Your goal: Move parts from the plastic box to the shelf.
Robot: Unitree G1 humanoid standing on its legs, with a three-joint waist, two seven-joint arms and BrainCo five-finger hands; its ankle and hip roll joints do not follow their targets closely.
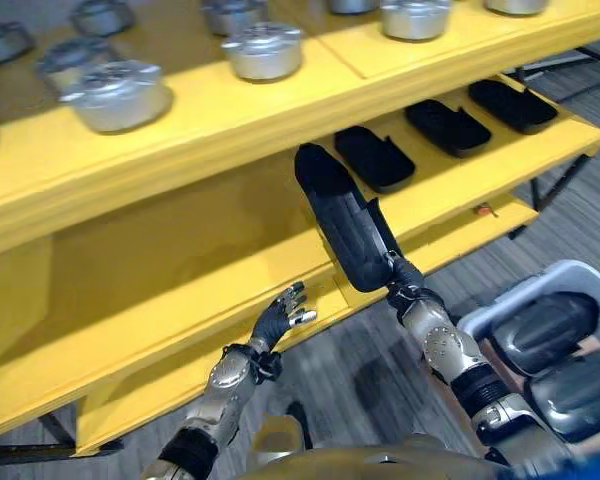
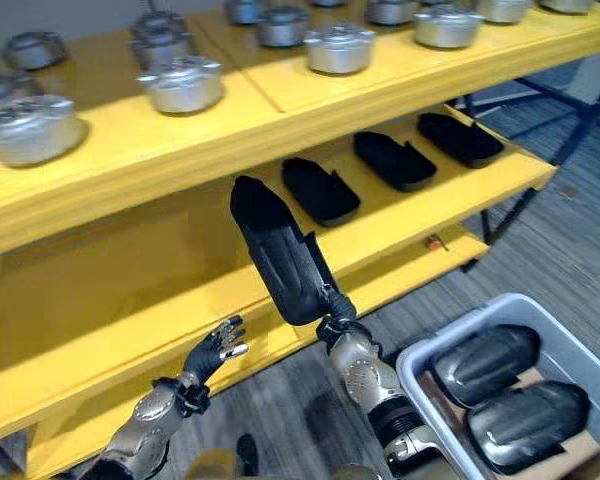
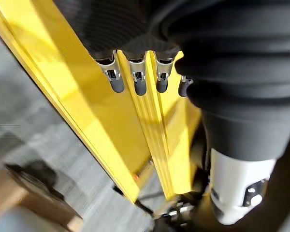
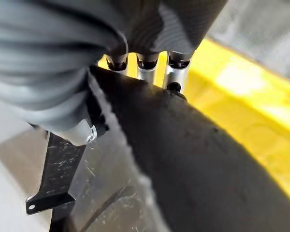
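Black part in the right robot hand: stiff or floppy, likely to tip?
Probably stiff: the black part keeps its shape though the right robot hand holds only its lower end. Held so, it may lever or twist. Its curved shell might rock on the middle shelf.

Right hand (image 1: 405, 290): fingers mostly hidden behind the black part (image 1: 342, 220) it carries; the part is gripped. Part's far end cut off in right wrist view. Plastic box (image 2: 435, 385) cut by frame edge lower right; parts in box (image 2: 485, 362) partly out of frame. Top-shelf metal parts (image 1: 118, 95): several cropped at upper edge. Small orange item (image 2: 435, 242) on lower shelf (image 2: 400, 275) too small to ID.
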